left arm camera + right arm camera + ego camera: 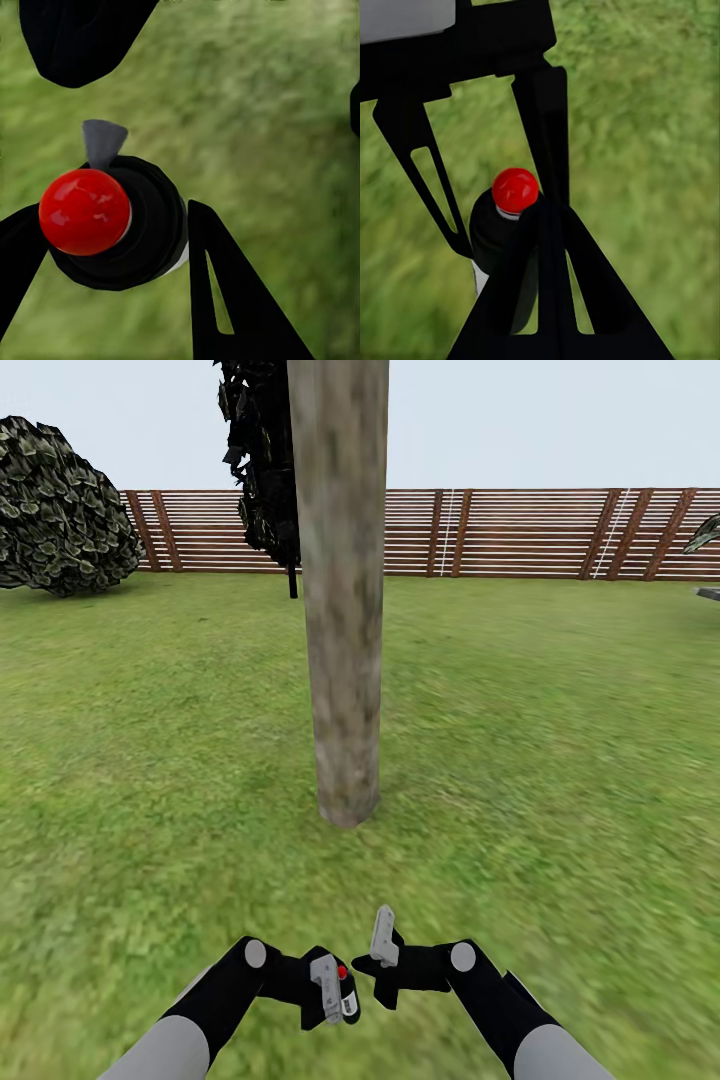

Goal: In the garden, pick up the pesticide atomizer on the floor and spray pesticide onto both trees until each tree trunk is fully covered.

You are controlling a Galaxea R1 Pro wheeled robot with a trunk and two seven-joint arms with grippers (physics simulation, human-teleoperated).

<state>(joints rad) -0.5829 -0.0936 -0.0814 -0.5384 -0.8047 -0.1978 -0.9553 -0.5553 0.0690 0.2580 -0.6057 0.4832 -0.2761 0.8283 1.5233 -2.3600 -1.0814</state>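
A thick mottled beige-grey tree trunk (343,610) rises from the grass floor (550,760) straight ahead, its crown cut off by the frame's top edge. Another tree is partly in view behind it. My left gripper (330,990) is shut on the pesticide atomizer (343,988), a black bottle with a round red cap (84,211) and a small grey nozzle (103,142). The bottle hangs low over the grass, short of the trunk. Just beside it, my right gripper (385,952) is shut with nothing in it. In the right wrist view its joined fingers (547,247) partly cover the atomizer (514,191).
A brown slatted wooden fence (520,530) bounds the lawn at the back. A big dark leafy shrub (60,510) stands at the far left. A dark narrow conifer (262,460) stands behind the trunk. Open grass lies on both sides of the trunk.
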